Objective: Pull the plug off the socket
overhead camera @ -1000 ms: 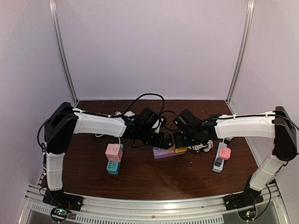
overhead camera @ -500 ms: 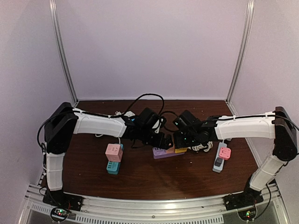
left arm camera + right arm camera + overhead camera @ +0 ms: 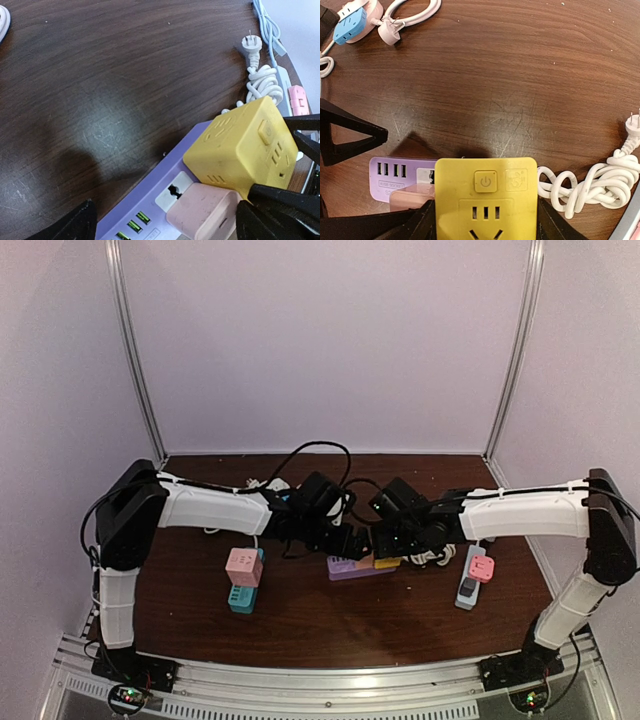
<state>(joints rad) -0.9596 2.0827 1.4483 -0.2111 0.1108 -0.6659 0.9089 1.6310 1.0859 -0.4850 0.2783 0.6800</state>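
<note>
Yellow cube-shaped plastic plug adapter [image 3: 486, 200] seated in purple plastic power strip [image 3: 395, 177], mid dark wooden table [image 3: 100, 75]. Right gripper [image 3: 485, 216] fingers clamped on adapter's two sides. Left gripper [image 3: 162, 225] fingers spread wide, straddling strip, gripping nothing. Pale pink plastic plug [image 3: 200, 215] in strip, just beside adapter. Coiled white cable [image 3: 590, 187] near

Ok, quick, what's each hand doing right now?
Left fingers: open, holding nothing.
Right fingers: closed on the yellow plug.
</note>
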